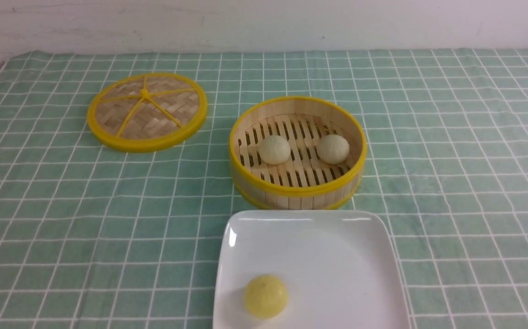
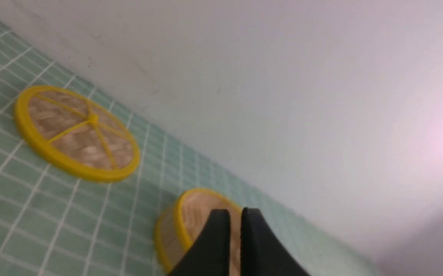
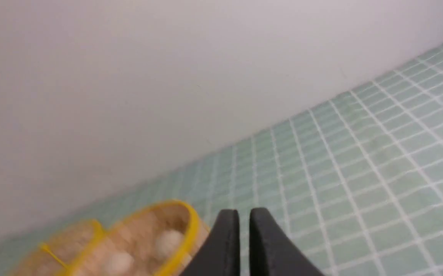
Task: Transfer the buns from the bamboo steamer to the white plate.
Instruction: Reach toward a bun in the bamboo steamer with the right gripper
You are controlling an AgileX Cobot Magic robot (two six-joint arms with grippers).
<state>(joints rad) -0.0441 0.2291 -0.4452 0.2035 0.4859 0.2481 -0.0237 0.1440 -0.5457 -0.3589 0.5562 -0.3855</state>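
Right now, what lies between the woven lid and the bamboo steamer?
Only bare green checked cloth; the front view shows the woven lid and bamboo steamer standing apart.

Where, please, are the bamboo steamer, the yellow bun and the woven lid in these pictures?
bamboo steamer [image 1: 291, 199], front view, on its near outer wall.
yellow bun [image 1: 266, 296], front view, on its rounded middle.
woven lid [image 1: 147, 112], front view, on its woven face.
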